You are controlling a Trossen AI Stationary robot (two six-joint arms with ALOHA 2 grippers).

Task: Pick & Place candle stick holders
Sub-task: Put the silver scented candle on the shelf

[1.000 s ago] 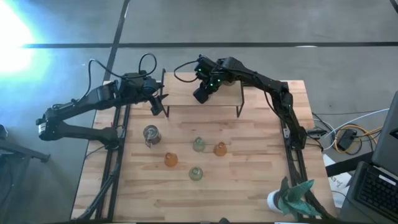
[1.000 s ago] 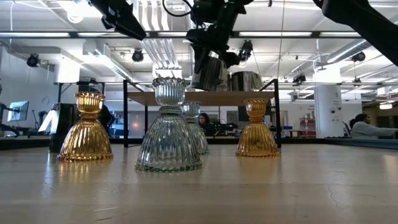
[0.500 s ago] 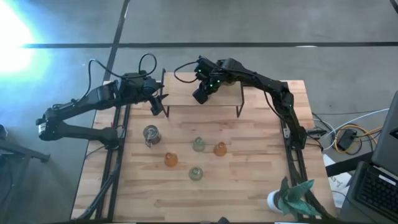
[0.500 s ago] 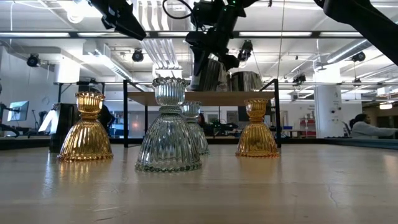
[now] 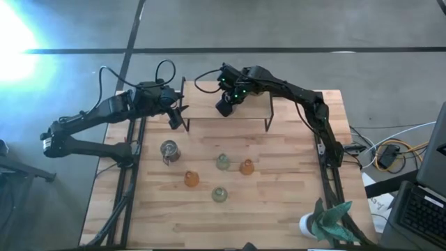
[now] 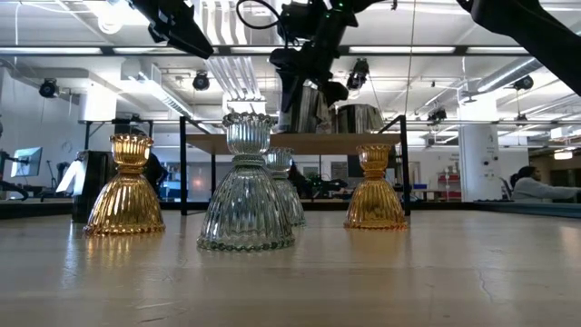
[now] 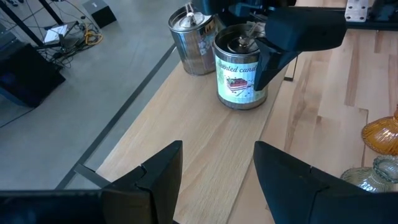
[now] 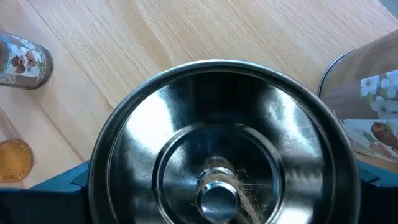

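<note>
Lowered slightly, my right claw (image 5: pixel 224 106) stays clamped on a silvery can (image 7: pixel 241 74) at the shelf (image 5: pixel 244 120) beside another; five holders remain on the surface (image 5: pixel 279 209), left claw (image 5: pixel 178 118) apart.

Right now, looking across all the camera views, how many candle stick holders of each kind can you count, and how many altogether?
Silvery cans: 3
Amber glass holders: 2
Clear pale green glass holders: 2
Total: 7

Ceiling strip lights (image 6: pixel 82 50) are glowing over an open workshop; grey concrete floor (image 5: pixel 293 28) is stretching beyond the wooden counter (image 5: pixel 279 209).
</note>
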